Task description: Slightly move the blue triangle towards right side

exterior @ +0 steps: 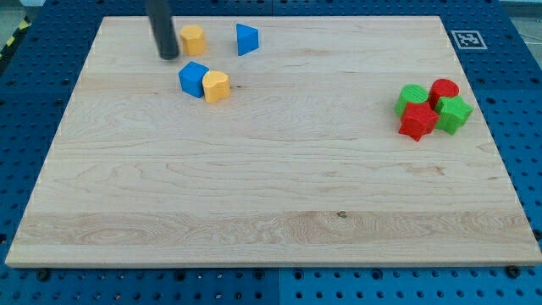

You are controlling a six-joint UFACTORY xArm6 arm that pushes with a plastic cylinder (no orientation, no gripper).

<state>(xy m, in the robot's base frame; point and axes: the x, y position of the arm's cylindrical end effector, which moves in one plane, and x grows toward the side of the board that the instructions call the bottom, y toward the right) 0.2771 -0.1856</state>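
Note:
The blue triangle (246,39) lies near the view's top, left of centre, on the wooden board (271,195). My tip (168,56) rests on the board well to the triangle's left. A yellow block (193,38) sits between my tip and the triangle, just right of my tip. Below them a blue cube (193,79) touches another yellow block (217,86).
At the view's right a cluster holds two green blocks (413,97) (454,113), a red cylinder (444,90) and a red star-like block (417,122). A fiducial tag (467,39) marks the board's top right corner. Blue pegboard surrounds the board.

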